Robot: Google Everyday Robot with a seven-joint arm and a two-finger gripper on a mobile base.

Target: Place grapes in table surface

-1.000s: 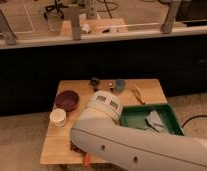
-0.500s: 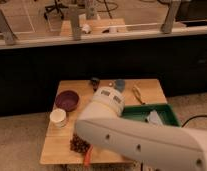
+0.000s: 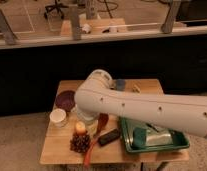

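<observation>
White robot arm reaching in from the right over the light tan wooden table surface (image 3: 54,148). The gripper (image 3: 86,117) sits tucked under the arm's bend, mostly hidden, so whether it is spread or closed cannot be told. The dark reddish-purple cluster of grapes (image 3: 79,143) rests on the tabletop near its front edge, just in front of the gripper and touching a round yellow-orange fruit (image 3: 80,128). A green plastic tray (image 3: 128,145) lies well to the right.
</observation>
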